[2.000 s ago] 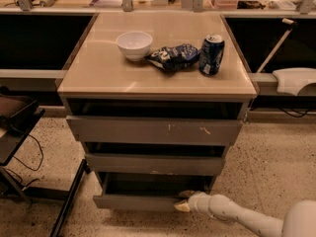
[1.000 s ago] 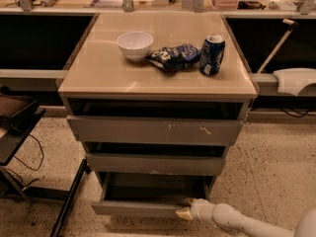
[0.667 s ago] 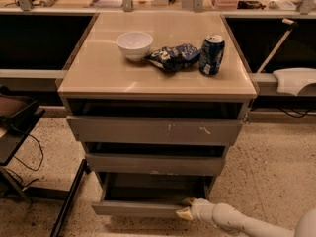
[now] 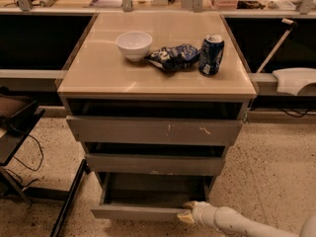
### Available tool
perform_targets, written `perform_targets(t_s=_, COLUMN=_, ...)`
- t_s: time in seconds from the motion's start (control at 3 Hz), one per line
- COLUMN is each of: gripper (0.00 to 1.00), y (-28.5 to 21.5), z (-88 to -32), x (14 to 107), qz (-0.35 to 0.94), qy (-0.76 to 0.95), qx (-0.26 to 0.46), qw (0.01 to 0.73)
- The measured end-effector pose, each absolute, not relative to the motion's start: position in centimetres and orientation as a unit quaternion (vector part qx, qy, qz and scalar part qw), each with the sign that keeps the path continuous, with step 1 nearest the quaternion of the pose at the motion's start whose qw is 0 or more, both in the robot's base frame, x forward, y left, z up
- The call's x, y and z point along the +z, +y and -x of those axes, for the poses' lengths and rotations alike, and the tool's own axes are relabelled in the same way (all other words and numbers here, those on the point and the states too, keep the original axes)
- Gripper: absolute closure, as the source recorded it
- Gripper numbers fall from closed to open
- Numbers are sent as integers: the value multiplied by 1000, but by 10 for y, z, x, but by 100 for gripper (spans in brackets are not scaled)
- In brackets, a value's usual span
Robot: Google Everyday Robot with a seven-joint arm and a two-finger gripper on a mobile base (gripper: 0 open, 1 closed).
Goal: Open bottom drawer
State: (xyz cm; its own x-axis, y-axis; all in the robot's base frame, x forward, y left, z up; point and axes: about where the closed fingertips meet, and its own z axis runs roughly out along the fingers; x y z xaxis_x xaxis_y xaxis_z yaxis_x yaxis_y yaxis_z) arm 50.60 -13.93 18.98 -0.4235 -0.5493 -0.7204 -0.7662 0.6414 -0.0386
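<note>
The bottom drawer is the lowest and narrowest of three grey drawers under a beige cabinet top. It stands pulled out toward me, its shallow grey tray showing. My gripper sits on the end of a white arm reaching in from the lower right. It is at the right end of the drawer's front panel, at its top edge. The mid-width drawer front and the widest front with white scratch marks stand above, each slightly out.
On the cabinet top stand a white bowl, a crumpled blue snack bag and a blue can. A dark stand with cables is at the left. A white object sits at the right. Speckled floor surrounds the cabinet.
The bottom drawer has slid out toward me, with my gripper moving down and nearer along with its front panel. Over the last second the movement is small.
</note>
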Motion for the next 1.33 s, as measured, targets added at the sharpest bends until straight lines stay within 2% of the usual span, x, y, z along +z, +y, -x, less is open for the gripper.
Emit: perform_targets(t_s=1.33, gripper=100, y=-149, z=-469, x=189, qz=392, qy=836, qx=159, qw=350)
